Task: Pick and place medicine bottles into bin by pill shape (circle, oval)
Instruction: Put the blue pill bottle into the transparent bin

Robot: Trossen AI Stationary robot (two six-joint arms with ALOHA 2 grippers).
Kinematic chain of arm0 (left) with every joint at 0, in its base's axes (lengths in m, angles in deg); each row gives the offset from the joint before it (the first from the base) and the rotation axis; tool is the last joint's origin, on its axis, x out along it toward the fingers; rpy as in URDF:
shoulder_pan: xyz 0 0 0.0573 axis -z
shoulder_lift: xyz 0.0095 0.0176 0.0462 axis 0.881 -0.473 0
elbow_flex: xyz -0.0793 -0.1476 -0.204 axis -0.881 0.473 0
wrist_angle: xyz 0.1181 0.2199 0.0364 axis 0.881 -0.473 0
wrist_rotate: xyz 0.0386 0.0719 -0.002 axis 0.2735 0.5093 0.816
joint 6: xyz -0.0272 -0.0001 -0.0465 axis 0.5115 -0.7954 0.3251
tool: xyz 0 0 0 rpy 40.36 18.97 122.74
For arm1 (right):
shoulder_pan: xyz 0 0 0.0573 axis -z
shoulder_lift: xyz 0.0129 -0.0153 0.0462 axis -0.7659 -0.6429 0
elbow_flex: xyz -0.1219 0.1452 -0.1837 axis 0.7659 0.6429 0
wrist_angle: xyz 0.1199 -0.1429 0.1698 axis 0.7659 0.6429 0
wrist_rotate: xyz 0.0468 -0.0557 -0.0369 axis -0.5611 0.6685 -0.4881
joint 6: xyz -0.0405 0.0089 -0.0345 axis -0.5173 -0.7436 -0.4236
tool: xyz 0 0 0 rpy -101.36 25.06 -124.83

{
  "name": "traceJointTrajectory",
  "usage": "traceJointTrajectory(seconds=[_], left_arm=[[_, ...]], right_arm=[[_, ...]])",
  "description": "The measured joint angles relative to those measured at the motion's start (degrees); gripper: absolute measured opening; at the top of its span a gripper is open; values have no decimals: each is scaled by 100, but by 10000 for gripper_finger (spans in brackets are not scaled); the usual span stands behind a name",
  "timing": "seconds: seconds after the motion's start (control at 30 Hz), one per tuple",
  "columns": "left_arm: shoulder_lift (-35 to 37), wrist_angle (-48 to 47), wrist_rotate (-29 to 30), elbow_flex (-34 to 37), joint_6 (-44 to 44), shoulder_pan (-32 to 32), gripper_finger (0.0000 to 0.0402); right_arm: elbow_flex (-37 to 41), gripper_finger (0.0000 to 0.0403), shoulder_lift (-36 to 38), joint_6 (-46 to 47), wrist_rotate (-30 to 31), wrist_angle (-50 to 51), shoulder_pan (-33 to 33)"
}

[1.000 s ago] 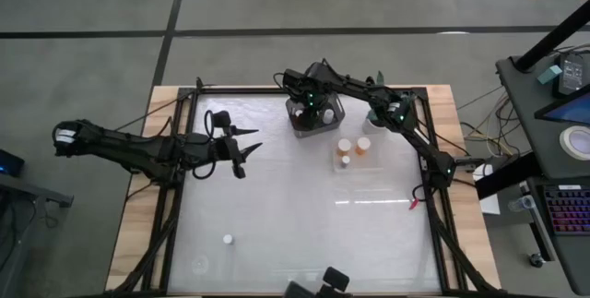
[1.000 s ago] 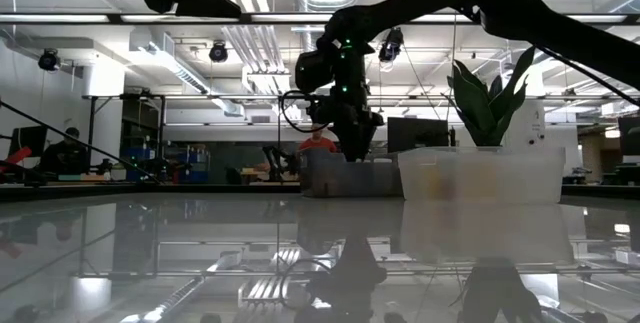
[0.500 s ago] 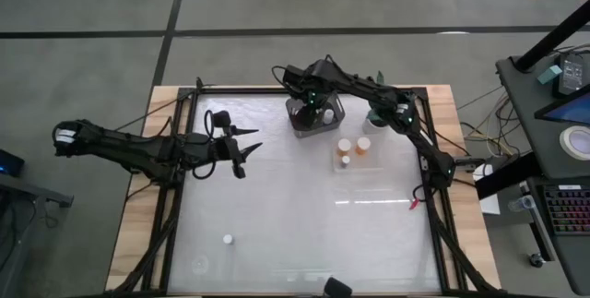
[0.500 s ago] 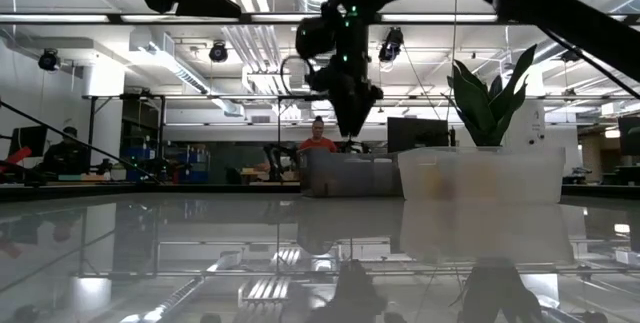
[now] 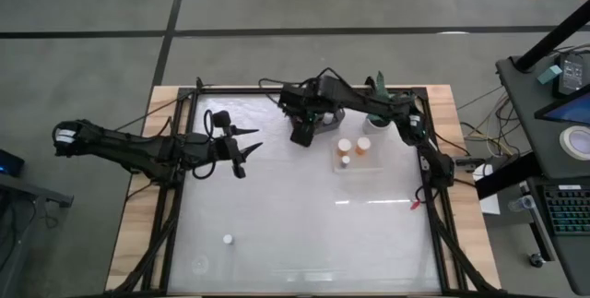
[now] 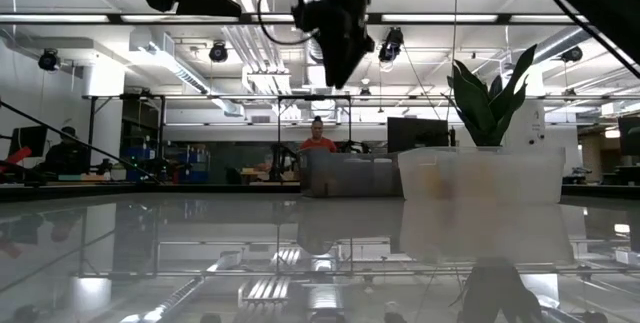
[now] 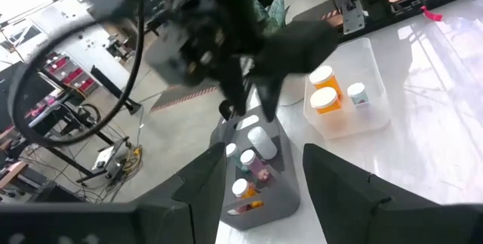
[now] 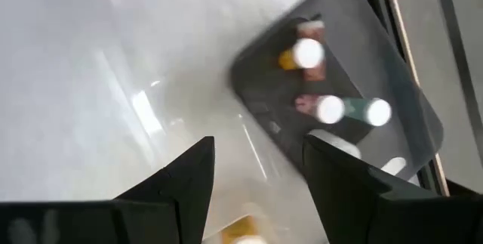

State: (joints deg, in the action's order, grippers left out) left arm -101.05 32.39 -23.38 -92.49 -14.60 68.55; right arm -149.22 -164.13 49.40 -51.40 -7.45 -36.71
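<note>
My right gripper (image 6: 336, 75) hangs open, fingers down, high above the grey bin (image 6: 345, 175); nothing is between its fingers (image 8: 260, 170). The grey bin (image 8: 362, 47) holds several medicine bottles (image 8: 330, 109), standing cap up. Right of it, the clear bin (image 5: 355, 161) holds two orange bottles (image 5: 344, 146) and a small white one (image 5: 346, 160). One white bottle (image 5: 227, 239) stands alone on the table, near left. My left gripper (image 5: 249, 150) waits open above the table's left part, pointing at the bins.
A green potted plant (image 6: 485, 103) stands behind the clear bin at the far right. A black frame (image 5: 184, 150) runs round the white table top. People sit in the room beyond the far edge.
My right gripper has risen out of the grey bin, where its fingers reached down a second ago. It has swung a little toward the table's near and left side, holding nothing. The bottles and bins have stayed where they were.
</note>
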Motion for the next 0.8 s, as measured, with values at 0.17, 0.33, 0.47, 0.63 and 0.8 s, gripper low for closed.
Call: traceJointTrajectory(seconds=[0.17,0.33,0.47,0.63,0.8], left_arm=[[0,-2,0,0,17,0,162],[0,-2,0,0,17,0,162],[0,0,0,0,21,0,162],[0,0,0,2,30,0,162],[0,0,-2,2,50,0,162]], right_arm=[[57,192,261,102,180,-27,-480],[543,192,591,304,810,-265,-993],[1367,192,1013,525,1018,-778,-1357],[2732,192,1671,781,1072,-1655,-1731],[4221,192,2426,962,1274,-2818,-2051]])
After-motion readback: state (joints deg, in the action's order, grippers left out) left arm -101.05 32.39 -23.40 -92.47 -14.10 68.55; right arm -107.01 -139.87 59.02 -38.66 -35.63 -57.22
